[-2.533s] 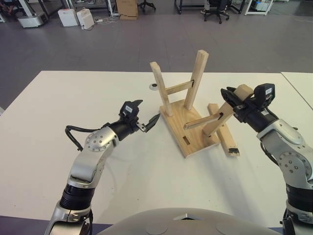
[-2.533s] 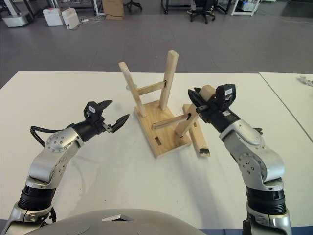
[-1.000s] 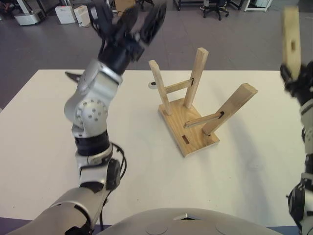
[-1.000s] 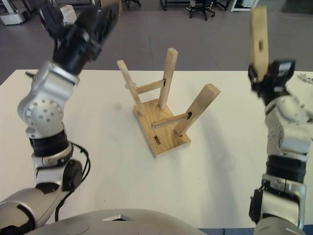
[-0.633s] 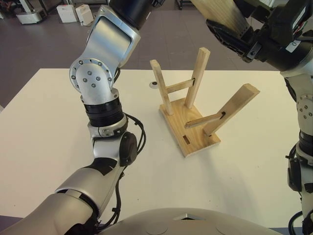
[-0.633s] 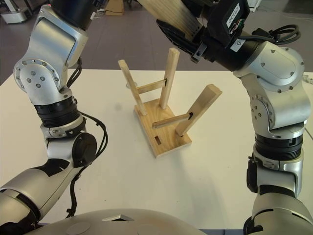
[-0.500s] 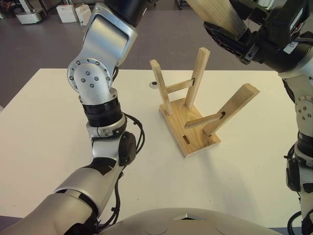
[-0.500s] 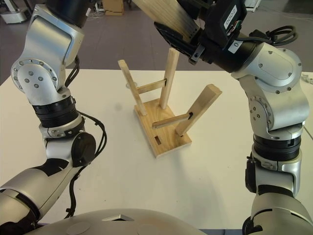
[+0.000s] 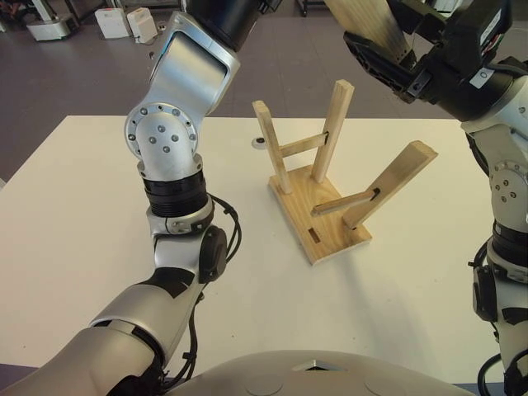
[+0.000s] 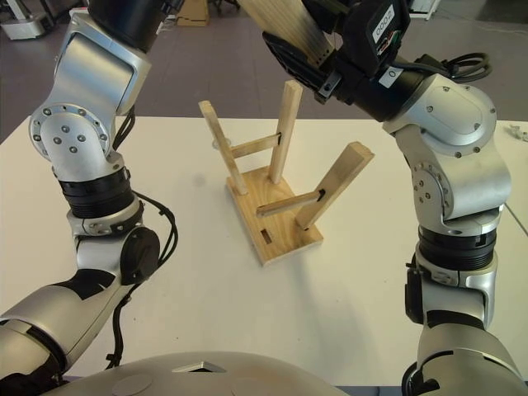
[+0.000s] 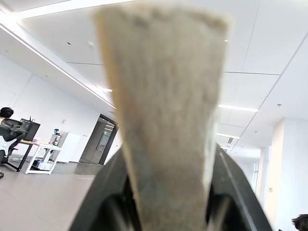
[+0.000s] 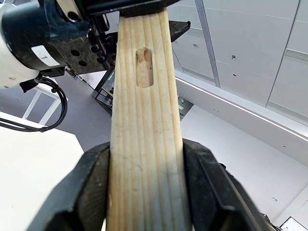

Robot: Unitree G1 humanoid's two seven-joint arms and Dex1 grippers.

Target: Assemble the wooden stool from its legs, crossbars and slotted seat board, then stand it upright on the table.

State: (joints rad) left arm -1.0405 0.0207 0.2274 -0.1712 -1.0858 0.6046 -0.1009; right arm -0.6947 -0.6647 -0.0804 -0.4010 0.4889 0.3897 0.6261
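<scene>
Right wrist view: right end effector (image 12: 146, 159) clamped on leg (image 12: 144, 103).

white units (image 9: 142, 23), cardboard box (image 10: 195, 10) behind

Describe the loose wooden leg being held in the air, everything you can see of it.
The wooden leg is a pale, straight-grained squared bar with one oblong slot cut into a face. It is raised and tilted high above the half-built stool, touching neither it nor the table. The right claw is clamped on one end and the left claw on the other, nearer the slot.
</scene>
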